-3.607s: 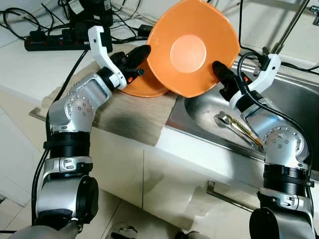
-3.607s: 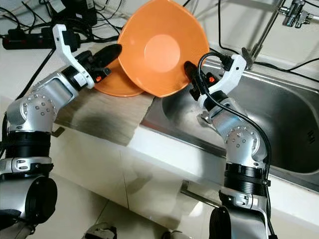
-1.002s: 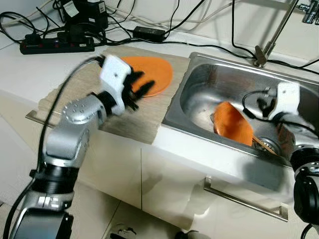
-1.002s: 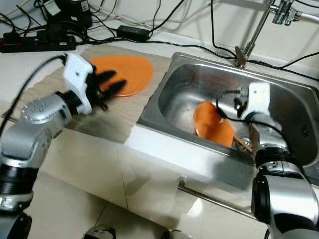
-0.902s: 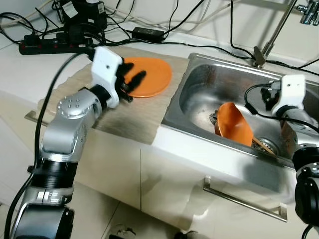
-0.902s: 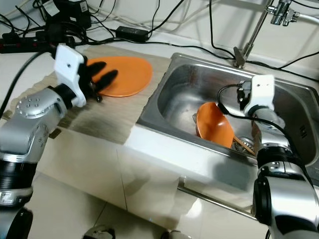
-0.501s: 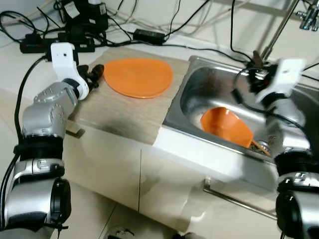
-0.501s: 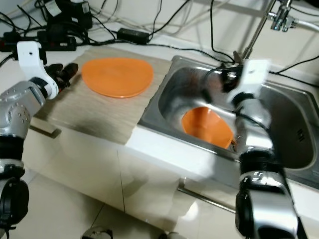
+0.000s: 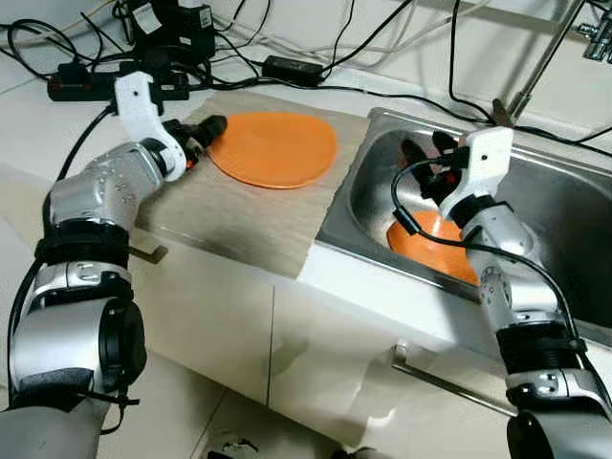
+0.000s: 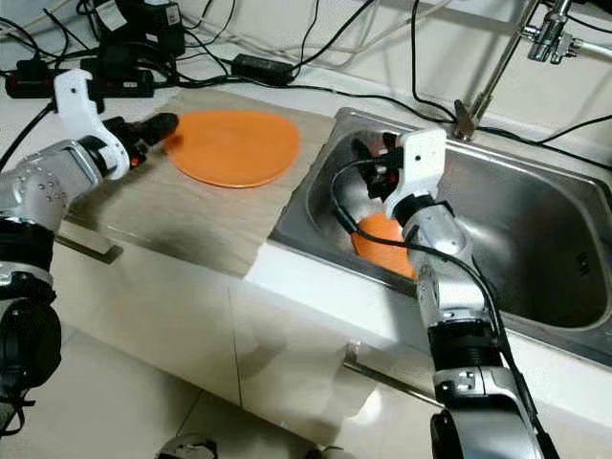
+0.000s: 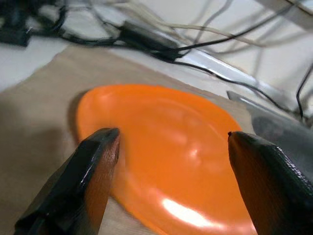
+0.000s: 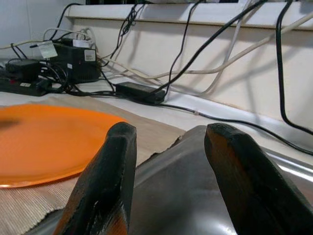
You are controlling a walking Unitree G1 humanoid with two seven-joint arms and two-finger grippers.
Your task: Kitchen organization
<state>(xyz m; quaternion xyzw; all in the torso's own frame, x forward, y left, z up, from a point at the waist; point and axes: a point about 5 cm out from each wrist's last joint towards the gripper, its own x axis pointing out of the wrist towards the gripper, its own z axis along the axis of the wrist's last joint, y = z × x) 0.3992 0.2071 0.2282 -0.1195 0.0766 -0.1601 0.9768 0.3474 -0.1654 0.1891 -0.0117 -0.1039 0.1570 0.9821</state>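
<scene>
White desk, mat at its front edge, sink (image 9: 574,206) alongside; my right gripper (image 9: 428,163) has let go the orange bowl (image 9: 435,251) — it lies in the basin now; my left gripper (image 9: 203,130), jaws apart, touches the plate (image 9: 273,148) rim — that comes next, I judge.

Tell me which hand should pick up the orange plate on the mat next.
Left. The left hand is open right at the edge of the orange plate on the mat, fingers facing it. The right hand is over the sink, farther from the plate.
</scene>
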